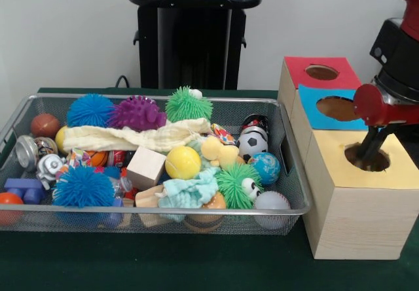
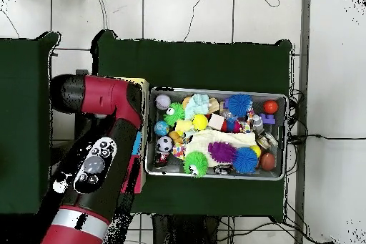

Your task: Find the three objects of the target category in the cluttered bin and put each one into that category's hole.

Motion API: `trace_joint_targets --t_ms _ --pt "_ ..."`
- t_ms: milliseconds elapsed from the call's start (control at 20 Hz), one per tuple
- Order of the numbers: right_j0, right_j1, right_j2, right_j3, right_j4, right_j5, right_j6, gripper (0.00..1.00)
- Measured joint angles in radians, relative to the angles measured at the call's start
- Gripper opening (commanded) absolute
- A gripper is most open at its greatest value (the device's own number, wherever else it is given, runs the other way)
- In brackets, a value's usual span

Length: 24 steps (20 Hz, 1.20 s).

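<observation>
Tool [image 1: 368,152] is down inside the hole [image 1: 366,158] of the yellow-topped box [image 1: 357,199]; tips are hidden in there, so can't tell how wide it's spread or whether it has hold of anything. Arm [image 2: 100,162] covers the boxes almost fully in the overhead view.

Boxes stand in a row just beside the bin, touching each other: yellow-topped one nearest the camera in the front view, blue-topped box [image 1: 313,111] behind it, red-topped box [image 1: 298,75] furthest back. Each has a round hole on top.

Wire mesh bin [image 1: 291,173] sits on the green counter [image 1: 196,265], still packed: blue spiky ball [image 1: 83,186], purple spiky ball [image 1: 136,114], green spiky ball [image 1: 188,104], yellow ball [image 1: 182,163], soccer ball [image 1: 252,144], globe ball [image 1: 266,167], wooden cube [image 1: 146,167], cream cloth [image 1: 131,136], teal cloth [image 1: 190,193], basketball [image 1: 44,125].
</observation>
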Motion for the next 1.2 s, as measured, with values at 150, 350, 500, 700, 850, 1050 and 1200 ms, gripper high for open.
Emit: trace_joint_targets --t_ms 150,350,500,700,850,1050,1200 --pt "0.005 0.023 -0.008 -0.002 -0.003 -0.002 0.007 0.00" --pt "0.005 0.050 -0.017 -0.006 -0.004 -0.014 0.021 0.00" --pt "0.004 0.075 -0.021 -0.008 -0.003 -0.036 0.040 0.00" --pt "0.004 0.073 -0.021 -0.011 -0.006 -0.040 0.046 0.00" --pt "0.004 0.070 -0.021 -0.011 -0.007 -0.040 0.046 0.00" --pt "0.004 0.062 -0.022 -0.012 -0.007 -0.039 0.046 0.00" --pt "0.003 0.053 -0.033 -0.024 -0.007 -0.029 0.046 0.00"
